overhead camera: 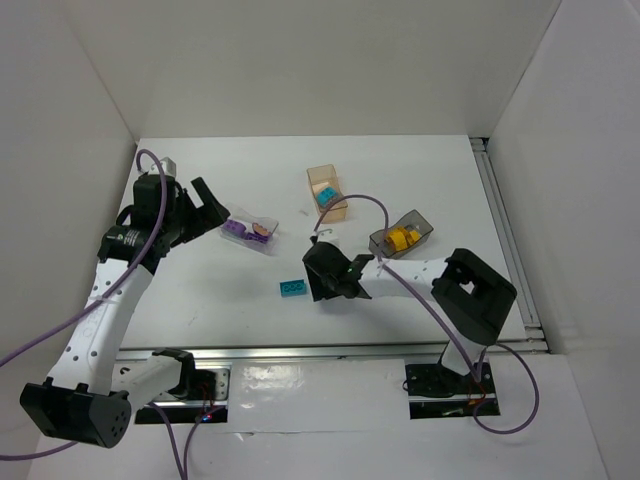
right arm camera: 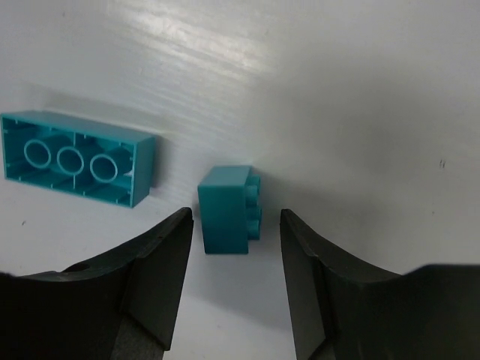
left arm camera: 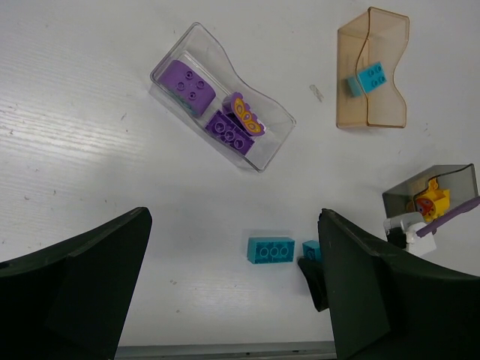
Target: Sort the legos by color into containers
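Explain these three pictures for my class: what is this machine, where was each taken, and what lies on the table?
Two robot arms stand at a table. One picture looks down from above; the other two come from wrist cameras. Lying there: a clear bin with purple bricks, a peach bin holding one teal brick, a grey bin with a yellow brick, plus a loose long teal brick and small teal brick. The left claw is open and empty; the right claw, open, straddles the small brick.

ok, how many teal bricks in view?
3. One teal brick in the peach bin, a long teal brick on the table, a small teal brick beside it inside the right gripper. Others may be hidden.
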Motion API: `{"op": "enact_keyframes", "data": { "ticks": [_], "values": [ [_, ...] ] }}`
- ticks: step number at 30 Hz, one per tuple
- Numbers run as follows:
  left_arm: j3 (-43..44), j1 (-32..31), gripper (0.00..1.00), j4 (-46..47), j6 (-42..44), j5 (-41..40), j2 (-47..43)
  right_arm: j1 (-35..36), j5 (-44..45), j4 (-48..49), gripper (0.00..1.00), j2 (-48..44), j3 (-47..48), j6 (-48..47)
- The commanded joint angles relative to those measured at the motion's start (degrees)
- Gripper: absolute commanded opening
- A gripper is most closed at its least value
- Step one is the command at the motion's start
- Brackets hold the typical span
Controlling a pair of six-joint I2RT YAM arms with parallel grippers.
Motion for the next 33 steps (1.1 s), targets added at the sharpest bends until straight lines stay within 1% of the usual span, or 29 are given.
{"op": "enact_keyframes", "data": {
  "ticks": [1,2,4,5,6,7,10,12,16,18,19,20,22,24,25,27,28,29,30,32,33],
  "values": [
    [-0.17,-0.14,1.00,1.67,0.14,0.63,-1.30,0.28,4.91,1.20,0.57,2.21,4.21,0.70],
    [-0.17,-0.14,1.00,1.67,0.14,0.63,-1.30,0.28,4.92,0.67,0.56,2.73,4.83,0.70],
    [-0.17,-0.14,1.00,1.67,0.14,0.63,-1.30,0.28,5.53,0.67,0.49,3.35,5.89,0.18],
    [-0.17,-0.14,1.00,1.67,0.14,0.63,-1.30,0.28,5.53,0.67,0.44,3.35,6.67,-0.52],
    [-0.17,-0.14,1.00,1.67,0.14,0.63,-1.30,0.28,6.84,0.06,0.33,3.35,7.20,-0.53],
    [-0.17,-0.14,1.00,1.67,0.14,0.63,-1.30,0.28,7.64,-0.73,0.29,3.35,8.16,-0.53],
    [-0.17,-0.14,1.00,1.67,0.14,0.63,-1.30,0.28,10.80,-2.49,0.28,3.35,11.24,-2.45],
    [-0.17,-0.14,1.00,1.67,0.14,0.02,-0.78,-1.04,12.73,-4.25,0.28,3.96,13.79,-3.60],
    [0.36,-0.14,1.00,1.67,0.67,-0.51,-0.77,-5.52,13.35,-4.26,0.28,5.63,21.07,-6.85],
    [0.89,-0.14,1.00,1.67,0.67,-1.04,-0.77,-8.76,13.36,-3.65,0.28,6.51,23.63,-8.69],
    [1.58,-0.14,1.00,1.67,1.28,-1.04,-0.16,-9.91,12.57,-3.64,0.28,7.21,26.43,-9.22],
    [1.59,-0.14,1.00,1.67,1.28,-1.04,-0.16,-12.09,11.78,-3.64,0.28,8.96,28.11,-9.23],
    [2.20,-0.14,1.00,1.67,1.28,-1.74,-0.16,-14.04,10.46,-3.64,0.28,11.16,31.54,-11.33],
    [2.20,-0.14,1.00,1.67,1.81,-2.35,-0.16,-16.49,9.06,-3.64,0.28,15.47,37.33,-12.56],
    [2.20,-0.14,1.00,1.67,1.81,-2.36,-0.16,-17.38,9.05,-6.25,0.29,17.22,39.88,-12.57],
    [2.20,-0.14,1.00,1.67,1.81,-2.36,-0.16,-19.31,7.74,-6.89,0.31,21.87,45.58,-13.18],
    [2.20,-0.14,1.00,1.67,1.81,-2.36,0.37,-19.93,7.73,-6.89,0.36,23.20,47.01,-13.18],
    [2.20,-0.14,1.00,1.67,1.81,-2.36,0.37,-20.46,7.73,-6.89,0.58,24.43,48.33,-13.18],
    [2.20,-0.14,1.00,1.67,1.81,-2.36,0.37,-20.47,7.73,-7.76,0.65,26.45,51.04,-13.18],
    [2.20,-0.14,1.00,1.67,1.81,-2.36,0.37,-21.17,9.04,-8.83,0.75,26.47,51.86,-11.70],
    [2.20,-0.14,1.00,1.67,1.81,-2.36,0.37,-21.17,9.05,-8.13,0.75,24.03,48.90,-11.69]
  ]
}}
